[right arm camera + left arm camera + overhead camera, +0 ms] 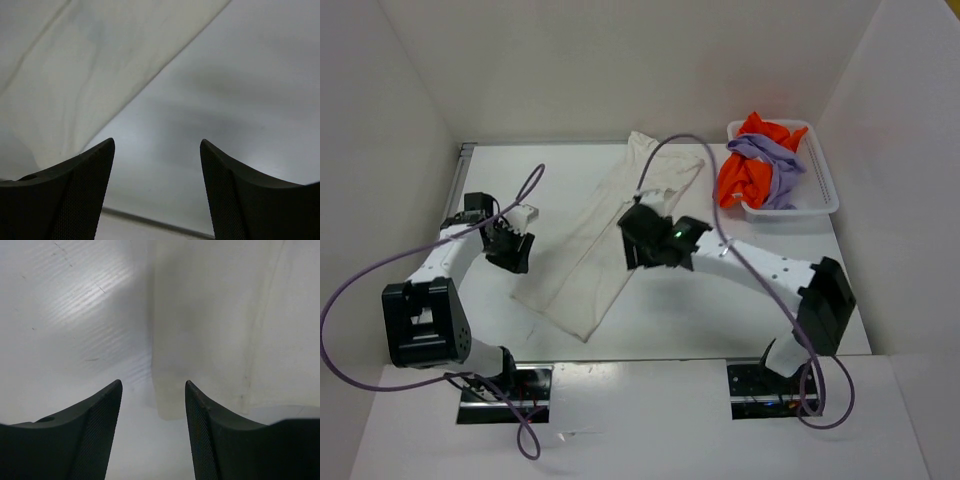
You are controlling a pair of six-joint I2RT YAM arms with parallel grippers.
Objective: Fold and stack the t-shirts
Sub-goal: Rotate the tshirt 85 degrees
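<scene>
**A:** Where is the white cloth t-shirt (pixel 595 240)?

**B:** It is flat on the white table (pixel 740 290), folded into a long, narrow strip. Its long axis runs on a slant, from the far end on the right down to the near end on the left.

**A:** And the arms?

**B:** One stands on each long side of it. The left gripper (pixel 512 252) is just off its left edge, near the lower half. In the left wrist view a corner of the strip lies just ahead of the fingertips. The right gripper (pixel 638 240) is over its right edge, about midway along.

**A:** Are they holding anything?

**B:** No. Both have their jaws well apart with only table and cloth showing between them.

**A:** So what does the next fold turn on?

**B:** In my judgement, on that slant. The strip wants folding across its length, end to end. The near end lies closer to the left gripper and the far end closer to the right.

**A:** What is the count?

**B:** Three shirts: the white one, then a bright orange t-shirt (pixel 740 180) and a lavender t-shirt (pixel 775 165) bunched together in the single white plastic mesh basket (pixel 825 175), beyond the white shirt's far end, to the right. None is stacked yet.
</scene>
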